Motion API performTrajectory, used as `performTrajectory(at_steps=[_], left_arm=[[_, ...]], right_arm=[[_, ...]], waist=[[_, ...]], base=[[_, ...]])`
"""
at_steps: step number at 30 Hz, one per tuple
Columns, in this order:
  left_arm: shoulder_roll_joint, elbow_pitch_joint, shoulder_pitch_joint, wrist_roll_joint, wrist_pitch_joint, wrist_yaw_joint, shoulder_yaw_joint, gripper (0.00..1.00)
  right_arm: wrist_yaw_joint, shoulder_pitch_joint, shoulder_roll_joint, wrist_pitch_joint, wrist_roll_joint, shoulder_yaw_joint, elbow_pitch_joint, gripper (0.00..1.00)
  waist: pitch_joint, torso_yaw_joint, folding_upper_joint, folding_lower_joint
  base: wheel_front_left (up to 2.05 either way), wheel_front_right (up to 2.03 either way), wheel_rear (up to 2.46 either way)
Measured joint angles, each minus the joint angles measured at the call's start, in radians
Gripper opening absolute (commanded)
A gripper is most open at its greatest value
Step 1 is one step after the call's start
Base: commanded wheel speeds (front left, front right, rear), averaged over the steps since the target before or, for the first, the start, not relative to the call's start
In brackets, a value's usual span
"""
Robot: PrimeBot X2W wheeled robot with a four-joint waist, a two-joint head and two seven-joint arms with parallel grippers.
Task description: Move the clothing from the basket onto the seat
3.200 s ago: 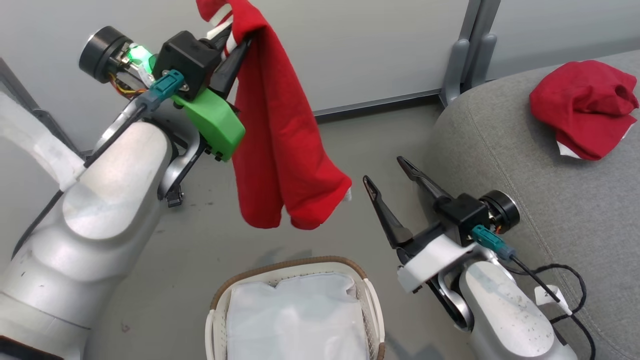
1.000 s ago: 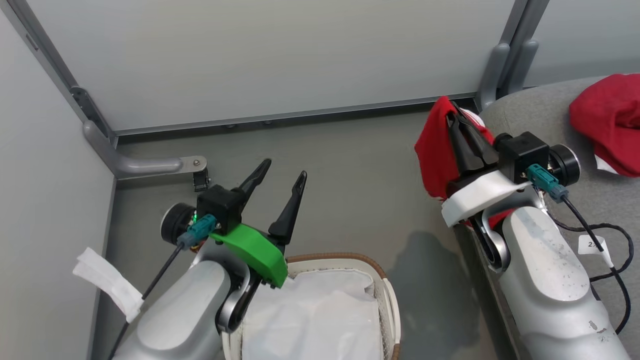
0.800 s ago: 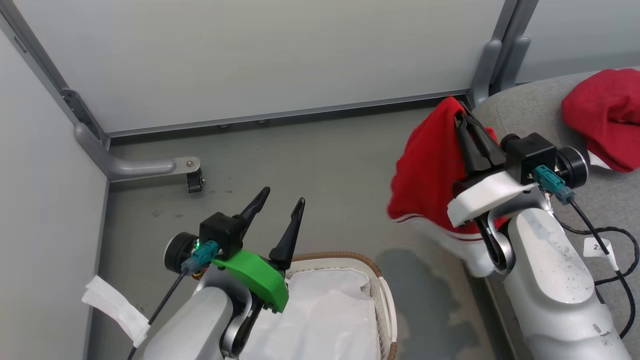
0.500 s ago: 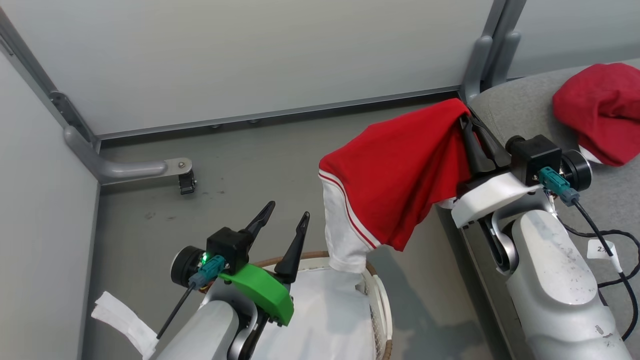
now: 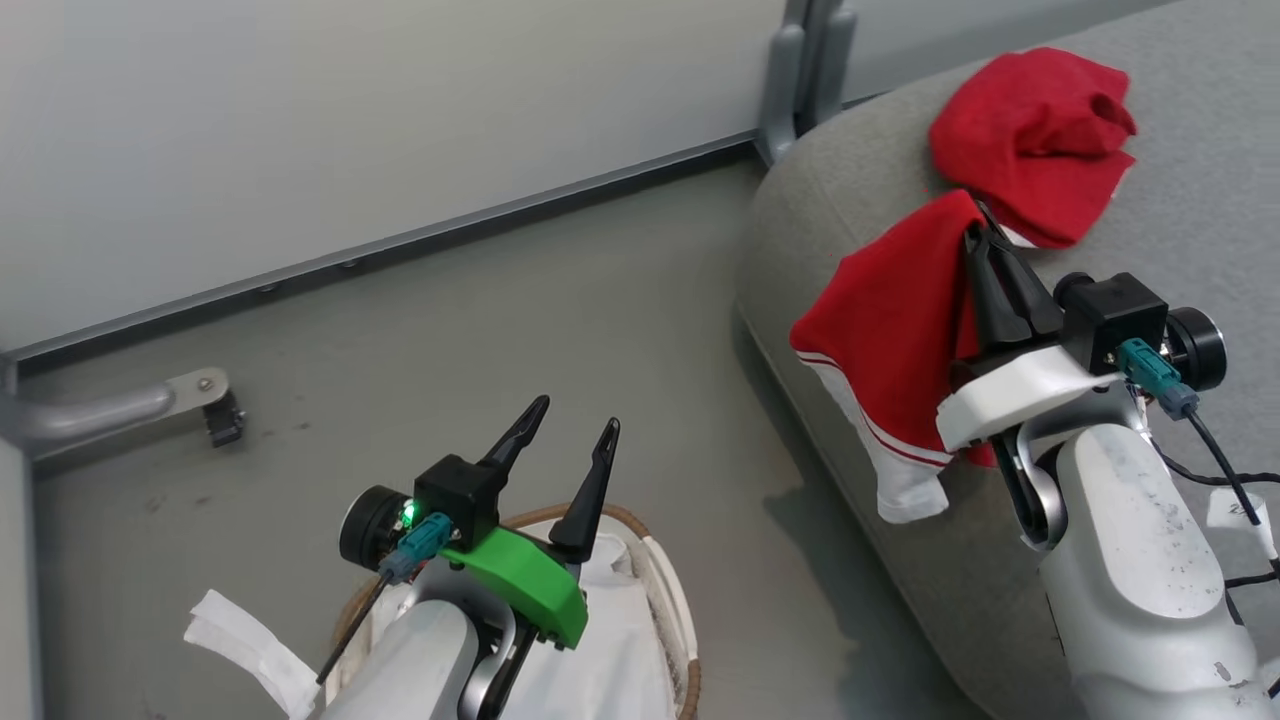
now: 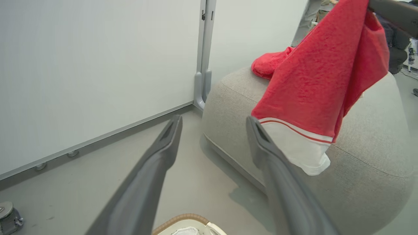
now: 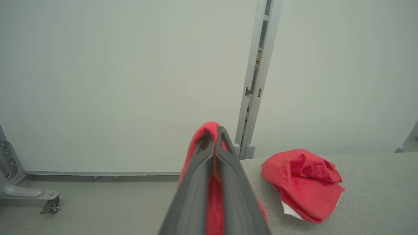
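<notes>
under the right gripper (image 5: 975, 235): the grey seat (image 5: 850, 190), with its rounded corner directly below the jaws. the jaws are pinched shut on a red garment (image 5: 890, 330) that hangs down left of the fingers. its white hem dangles by the seat's near edge and, as far as i can tell, isn't resting on it. a second red garment (image 5: 1030, 140) lies bunched on the seat just past the fingertips. the basket (image 5: 625, 517) sits below the left gripper (image 5: 576, 415), whose jaws are spread wide with nothing between them. the part of the basket i can see holds just a white sheet (image 5: 610, 640), so this is probably the last piece.

my take on doing it well:
- carry the garment further over the cushion before release. most of the cloth hangs on the floor (image 5: 500, 330) side, so dropped now it would likely slide off.
- lower until the hem lands on the cushion, then open.
- back out straight along the fingers to avoid a snag.
- aim beside the heap, not on it.
</notes>
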Motion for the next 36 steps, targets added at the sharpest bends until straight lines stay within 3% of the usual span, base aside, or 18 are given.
performTrajectory(at_steps=[8, 15, 23, 36], left_arm=[[-0.011, 0.003, -0.002, 0.03, 0.0, -0.006, 0.001, 1.0], [-0.012, 0.002, -0.007, 0.046, 0.0, -0.009, -0.004, 1.0], [-0.008, -0.013, -0.023, 0.051, 0.0, -0.01, -0.023, 1.0], [0.026, -0.046, -0.061, 0.07, 0.0, -0.01, -0.036, 1.0]], right_arm=[[0.0, 0.019, -0.001, 0.0, -0.003, -0.048, -0.006, 0.0], [0.0, 0.032, -0.001, 0.0, -0.001, -0.086, -0.009, 0.0], [0.0, -0.026, 0.0, 0.0, -0.029, -0.162, -0.001, 0.0], [0.0, -0.418, -0.018, 0.0, -0.261, -0.398, -0.019, 0.0]], waist=[[0.025, -0.139, 0.0, 0.0], [0.053, -0.214, 0.0, 0.0], [0.087, -0.199, 0.0, 0.0], [0.183, -0.115, 0.0, 0.0]], base=[[0.0, 0.0, 0.0], [0.0, 0.0, 0.0], [0.0, 0.0, 0.0], [0.0, 0.0, 0.0]])
